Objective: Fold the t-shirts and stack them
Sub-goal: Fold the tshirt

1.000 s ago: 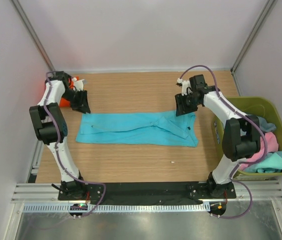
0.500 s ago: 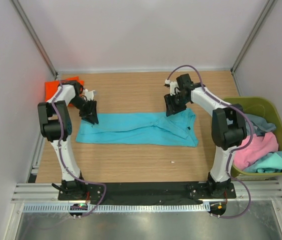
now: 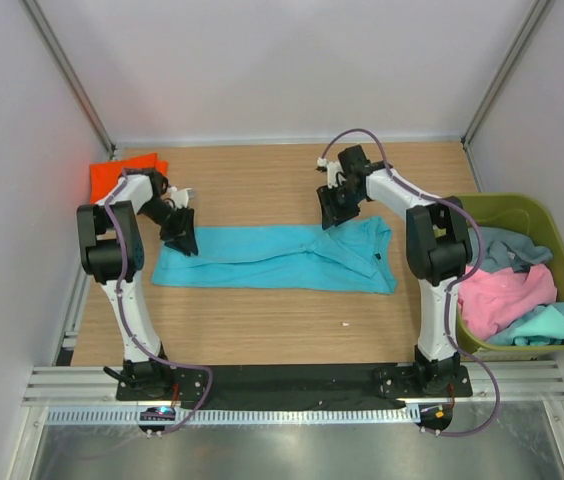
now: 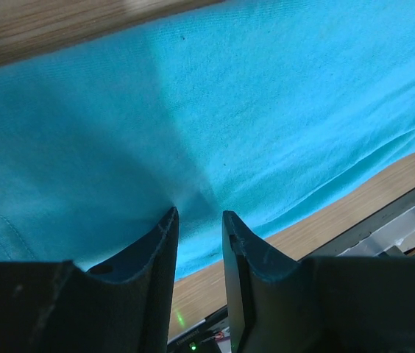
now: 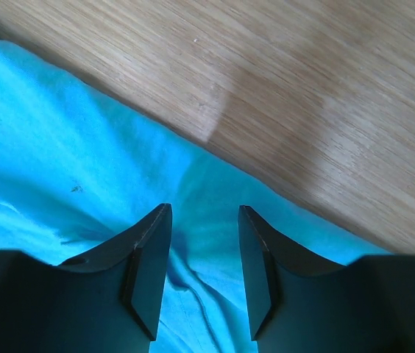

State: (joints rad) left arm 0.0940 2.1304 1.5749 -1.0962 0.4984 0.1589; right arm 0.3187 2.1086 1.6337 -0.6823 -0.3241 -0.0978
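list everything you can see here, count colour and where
turquoise t-shirt: one, turquoise-blue, spread flat mid-table
orange t-shirt: one, bright orange, far left corner
bin: one, olive-green, right of the table
pink shirt: one, in the bin
grey-blue shirt: one, in the bin
teal shirt: one, in the bin
table: one, wood
left gripper: black, jaws narrowly apart, on the turquoise shirt's left end
right gripper: black, open, over its far right edge
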